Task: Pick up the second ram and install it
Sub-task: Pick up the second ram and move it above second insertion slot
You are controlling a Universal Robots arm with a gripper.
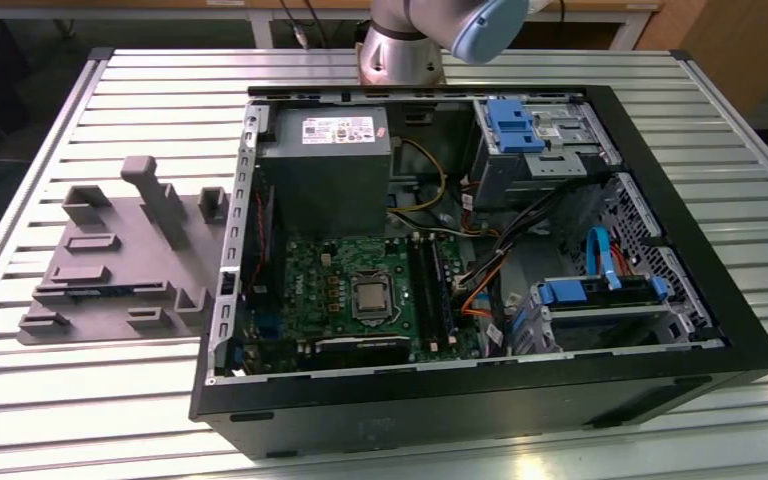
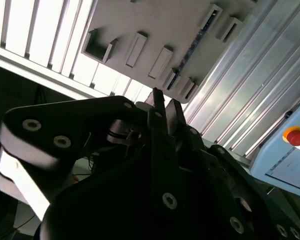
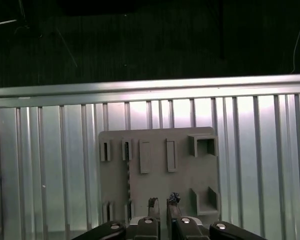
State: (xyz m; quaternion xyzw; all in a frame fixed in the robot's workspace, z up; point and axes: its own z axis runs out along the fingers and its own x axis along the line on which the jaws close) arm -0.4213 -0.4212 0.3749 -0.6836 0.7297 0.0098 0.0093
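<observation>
Exterior view: an open computer case point(image 1: 491, 405) lies on a ribbed metal worktop point(image 1: 117, 400) with its green motherboard point(image 1: 315, 268) facing up. The base of the arm point(image 1: 404, 45) stands at the worktop's far edge. Toward the exterior view's left edge of the worktop, just beside the case, lies a grey holder point(image 1: 97, 255) with raised blocks and slots. The memory stick point(image 1: 107, 291) shows there as a thin blue-green strip set in the holder, near the holder's front edge.

Both wrist views add the jaws. Two dark fingertips point(image 3: 153, 203) stand close together with a narrow gap between them, and nothing is in that gap. In the first wrist view the holder point(image 3: 182, 175) shows behind them, and the memory stick point(image 3: 127, 175) stands on its thin edge, running between two pairs of small slots. It lies off to one side of the jaws, apart from them and not between them.

In the second wrist view the fingertips point(image 2: 159, 107) point toward the holder point(image 2: 155, 20). The memory stick point(image 2: 192, 47) is a thin strip along the holder, clear of the jaws. A red button point(image 2: 295, 136) sits on a pale box past the worktop's edge.
</observation>
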